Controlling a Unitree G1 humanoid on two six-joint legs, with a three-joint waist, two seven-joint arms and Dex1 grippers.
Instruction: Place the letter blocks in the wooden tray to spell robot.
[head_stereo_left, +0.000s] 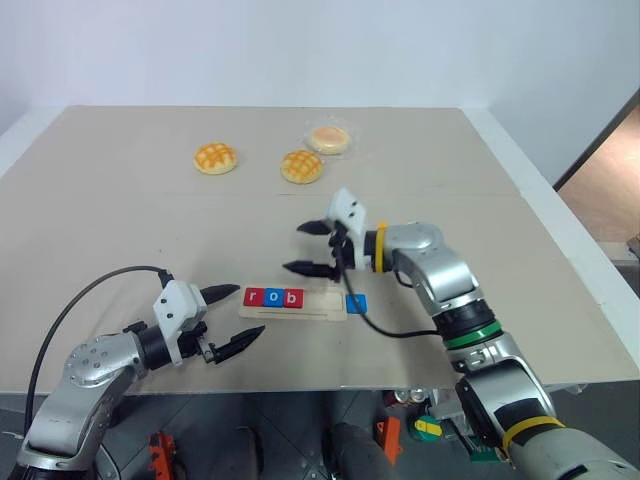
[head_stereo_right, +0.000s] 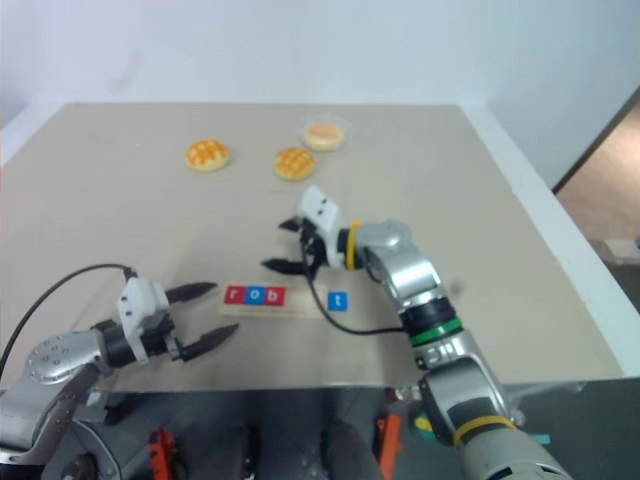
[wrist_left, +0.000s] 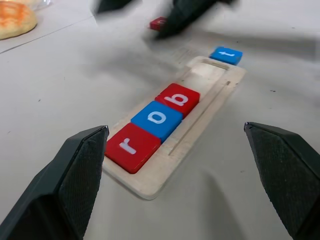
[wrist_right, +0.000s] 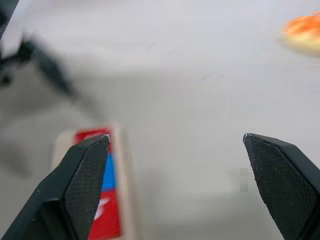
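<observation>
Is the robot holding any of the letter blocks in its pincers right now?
No. The left pincer and the right pincer are both open and empty. Three letter blocks sit in the wooden tray.

So the two head cams sit up high and look forward and down over the big beige tabletop (head_stereo_left: 120, 220), with the far wall up top. They're a stereo pair, so basically the same scene, just nudged sideways. The left wrist cam rides low and close, staring along its own two black fingers (wrist_left: 75, 175) at the long pale-wood tray (wrist_left: 195, 135) from its near end. The right wrist cam also hovers close over the table, looking past its black fingers (wrist_right: 80, 185), and catches the same tray (wrist_right: 122, 190) from another side.
</observation>
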